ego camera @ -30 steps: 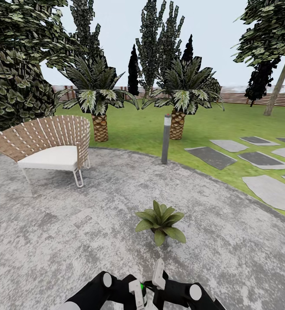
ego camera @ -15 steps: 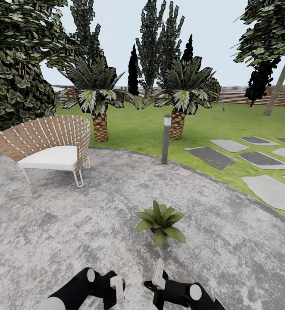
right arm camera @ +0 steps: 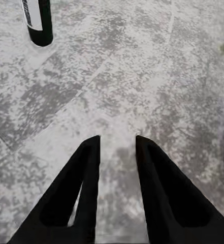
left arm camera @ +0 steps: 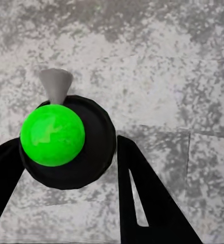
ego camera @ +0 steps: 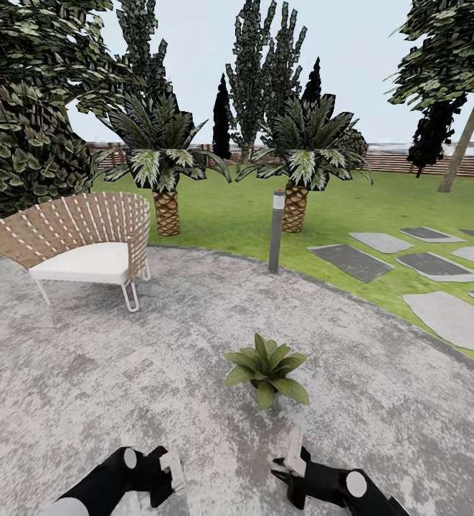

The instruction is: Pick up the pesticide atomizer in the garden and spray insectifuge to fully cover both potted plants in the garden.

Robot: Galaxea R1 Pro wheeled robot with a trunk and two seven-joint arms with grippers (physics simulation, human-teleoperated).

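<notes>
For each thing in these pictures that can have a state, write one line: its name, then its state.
Atomizer: held between the left gripper's fingers, above the paving.
Left gripper: shut on the atomizer.
Right gripper: empty, fingers slightly apart, over the paving.
Potted plant: upright on the paving, no specks visible on its leaves.
Chair: upright, seat bare.
Bollard lamp: upright at the paving's edge.

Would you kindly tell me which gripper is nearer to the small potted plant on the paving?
Right. The right gripper sits just below and slightly right of the potted plant; the left gripper is farther off, lower left.
</notes>
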